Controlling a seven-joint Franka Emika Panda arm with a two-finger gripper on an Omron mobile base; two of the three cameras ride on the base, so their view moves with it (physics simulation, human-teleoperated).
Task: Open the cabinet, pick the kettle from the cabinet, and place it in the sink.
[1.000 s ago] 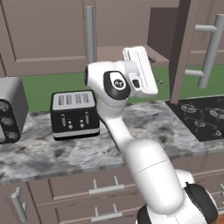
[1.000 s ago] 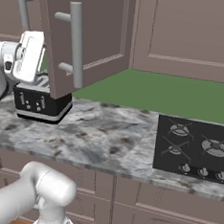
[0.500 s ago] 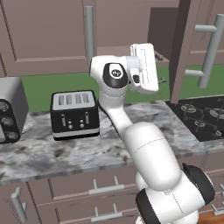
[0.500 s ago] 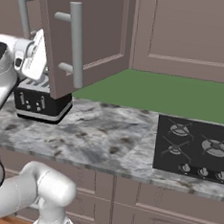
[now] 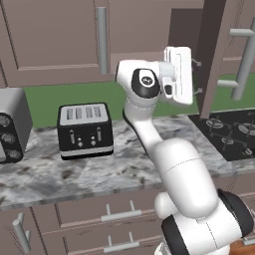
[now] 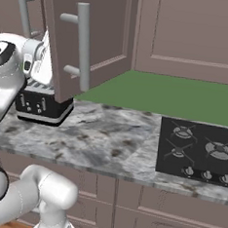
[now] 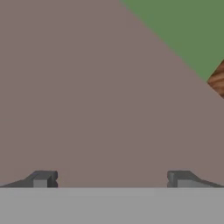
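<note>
Cabinet (image 5: 214, 55) door ajar, fingers (image 7: 43, 178) apart

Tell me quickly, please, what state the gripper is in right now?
Gripper: open, jaws spread wide, holding nothing; it faces a mauve-brown cabinet surface.

Cabinet (image 5: 50, 40) — mauve-brown doors, grey metal bar handles (image 6: 82, 44). Wall behind the counter (image 6: 186, 95) flat green. Counter (image 6: 109, 140) grey marble, mottled with dark and white flecks. Toaster (image 5: 83, 130) black body, silvery top. Stove (image 6: 198, 152) black with grey burners and knobs. Arm (image 5: 179, 174) white, dark joints. Drawers (image 5: 99, 221) — same mauve-brown, pale grey handles.
</note>
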